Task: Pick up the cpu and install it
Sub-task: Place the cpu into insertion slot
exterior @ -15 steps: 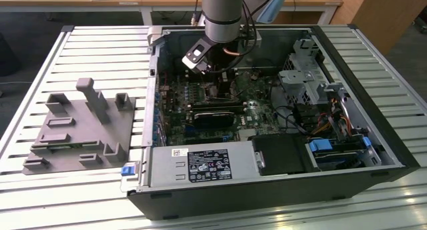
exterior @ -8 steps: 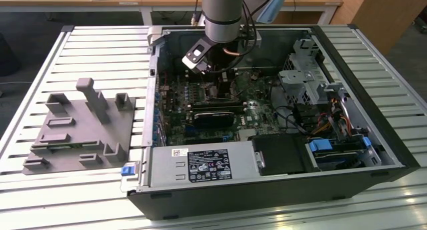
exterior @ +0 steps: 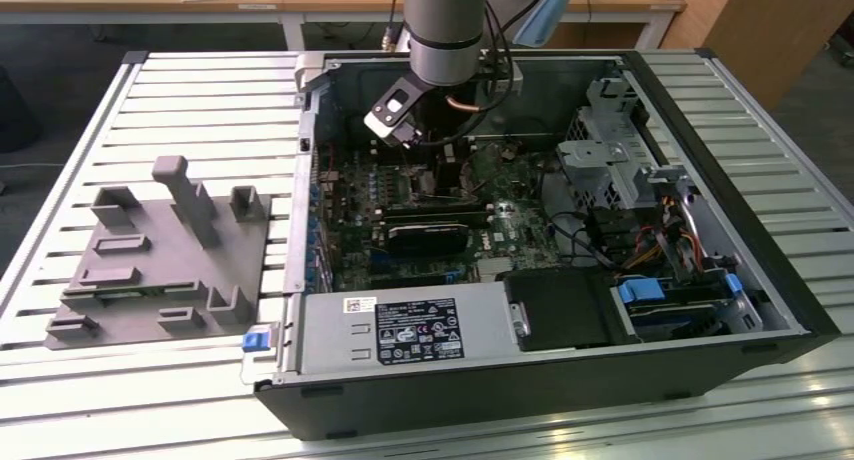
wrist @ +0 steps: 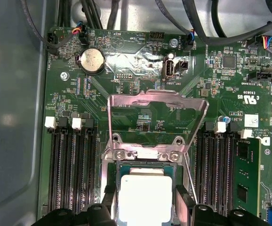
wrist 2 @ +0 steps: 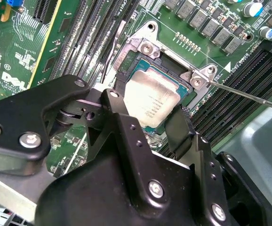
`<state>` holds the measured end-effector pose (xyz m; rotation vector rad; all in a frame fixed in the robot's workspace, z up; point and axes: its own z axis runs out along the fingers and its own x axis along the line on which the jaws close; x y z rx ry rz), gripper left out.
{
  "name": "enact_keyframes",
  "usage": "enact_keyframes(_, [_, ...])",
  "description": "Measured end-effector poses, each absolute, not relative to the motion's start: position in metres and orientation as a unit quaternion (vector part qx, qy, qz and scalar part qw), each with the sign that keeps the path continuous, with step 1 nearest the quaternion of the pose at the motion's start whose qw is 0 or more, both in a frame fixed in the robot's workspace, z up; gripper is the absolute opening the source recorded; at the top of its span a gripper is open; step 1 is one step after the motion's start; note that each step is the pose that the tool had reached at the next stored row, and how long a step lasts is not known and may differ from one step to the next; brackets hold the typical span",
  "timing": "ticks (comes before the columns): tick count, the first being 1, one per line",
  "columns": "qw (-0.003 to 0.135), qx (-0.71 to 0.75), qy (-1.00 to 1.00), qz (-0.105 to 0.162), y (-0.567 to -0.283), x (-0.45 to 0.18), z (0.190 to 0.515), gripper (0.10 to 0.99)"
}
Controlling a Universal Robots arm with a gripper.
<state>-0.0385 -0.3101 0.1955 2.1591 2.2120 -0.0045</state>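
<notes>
Exterior view's left first: grey tray [exterior: 160, 270] is sitting on the slatted table [exterior: 134, 420], well apart from the work. Case [exterior: 534, 400] is lying open just beside it, and the arm [exterior: 447, 30] is reaching down into its far half. Gripper [wrist: 146, 205] is working over the socket [wrist: 126, 167]. The fingers [wrist: 183, 209] are standing wide open on either side of the cpu [wrist: 145, 188] and are not pinching it. The cpu is lying flat, metal top up, within the socket frame; fully seated or not, cannot tell. Judging the step as placing: it is calling for a level chip, squared to the frame corners, and a straight-down path with no sideways drag, since socket contacts are likely bending easily. Any grip should be staying light on those thin edges. The plate [wrist: 157, 99] is standing open beyond the chip and the lever [wrist 2: 249, 96] is swung out, so neither is blocking. Memory slots [wrist: 70, 174] are flanking the socket near the fingers, which is the tight spot. A black card [exterior: 434, 235] is lying nearer the case front. Toward the exterior view's right, the drive cage [exterior: 607, 170] and cables [exterior: 627, 245] are sitting clear of the arm.
</notes>
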Motion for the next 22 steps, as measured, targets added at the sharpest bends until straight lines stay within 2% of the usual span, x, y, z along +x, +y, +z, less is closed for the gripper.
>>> enact_keyframes(7, [0.026,0.698,0.715,-0.002,-0.31,-0.039,0.198,0.604])
enact_keyframes(8, [0.026,0.698,0.715,-0.002,-0.31,-0.039,0.199,0.588])
enact_keyframes(9, [0.026,0.698,0.715,-0.002,-0.31,-0.039,0.2,0.529])
enact_keyframes(10, [0.026,0.698,0.715,-0.002,-0.31,-0.039,0.201,0.529])
enact_keyframes(12, [0.026,0.698,0.715,-0.002,-0.31,-0.039,0.203,0.408])
enact_keyframes(14, [0.026,0.698,0.715,-0.002,-0.31,-0.039,0.204,0.408])
enact_keyframes(16, [0.026,0.698,0.715,-0.002,-0.31,-0.039,0.204,0.286])
enact_keyframes(22, [0.026,0.698,0.715,-0.002,-0.31,-0.039,0.206,0.298])
